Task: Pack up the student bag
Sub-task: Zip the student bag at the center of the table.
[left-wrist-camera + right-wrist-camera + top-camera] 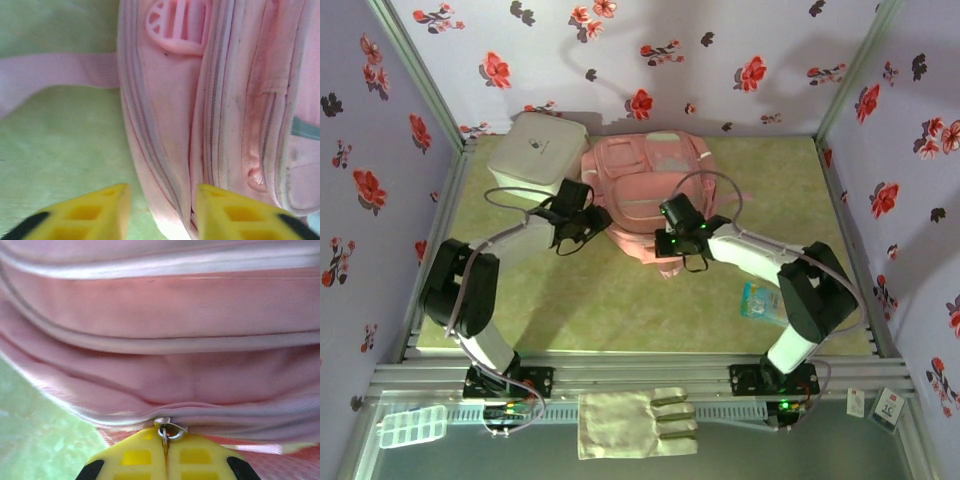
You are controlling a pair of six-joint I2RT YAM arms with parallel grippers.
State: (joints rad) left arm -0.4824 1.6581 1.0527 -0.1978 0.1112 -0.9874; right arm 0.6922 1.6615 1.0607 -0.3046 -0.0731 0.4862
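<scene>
Left gripper (160, 202): partly open, yellow fingers (95, 210) apart, poised at zipped side edge of student bag (645, 180); contact unclear. Right gripper (166, 445): closed tight, pinching metal zipper pull (167, 431) on bag's near edge. Arms: elbows bent, forearms angled inward from near corners. Bag: flat on green desk (620, 300), mid-rear, just beside white box (535, 150)
</scene>
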